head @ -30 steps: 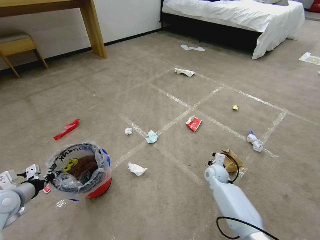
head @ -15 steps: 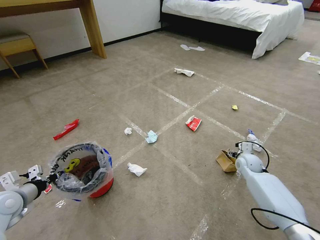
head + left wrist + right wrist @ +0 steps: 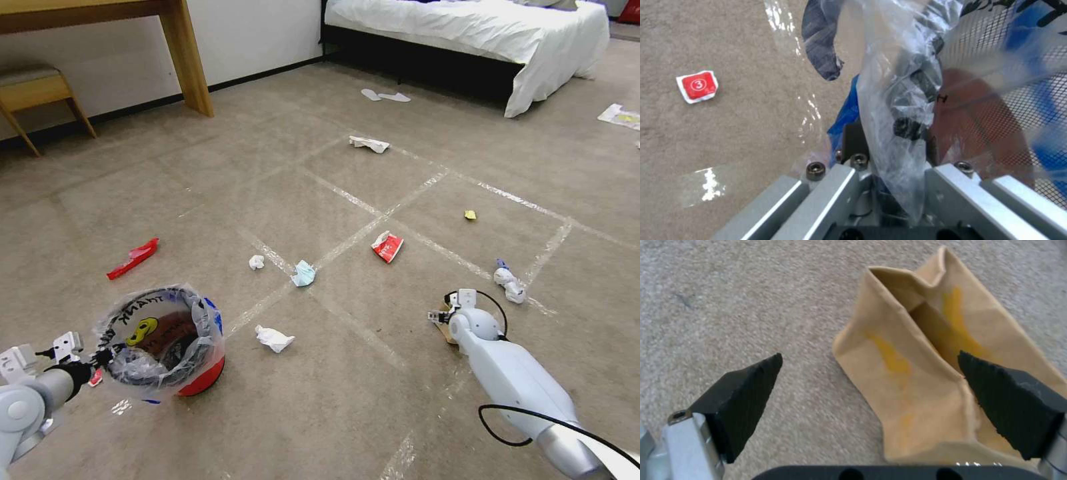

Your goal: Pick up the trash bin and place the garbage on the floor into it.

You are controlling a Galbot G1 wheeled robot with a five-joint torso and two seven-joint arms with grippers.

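Observation:
The red trash bin (image 3: 200, 380) with its clear printed bag (image 3: 907, 83) hangs tilted low over the floor (image 3: 347, 413) at the near left. My left gripper (image 3: 100, 359) is shut on its rim and bag (image 3: 889, 133). My right gripper (image 3: 441, 316) hovers open just above the brown paper bag (image 3: 916, 380), one finger over the bag and the other over bare carpet to its left; in the head view the wrist hides most of the bag (image 3: 443, 327). Other garbage lies around: a red wrapper (image 3: 133, 258), tissues (image 3: 273, 339), a light-blue mask (image 3: 303, 273), a red-white wrapper (image 3: 387, 246), a yellow scrap (image 3: 470, 215), a bottle (image 3: 509, 281).
A small red square wrapper (image 3: 698, 86) lies on the carpet beside the bin. A bed (image 3: 467, 33) stands at the back right, a wooden desk leg (image 3: 187, 57) and a stool (image 3: 33, 87) at the back left. White slippers (image 3: 385, 97) and a white paper (image 3: 369, 143) lie farther off.
My right arm swung out to the right of the brown bag and has come back left, over the bag. The left gripper and the bin have barely shifted.

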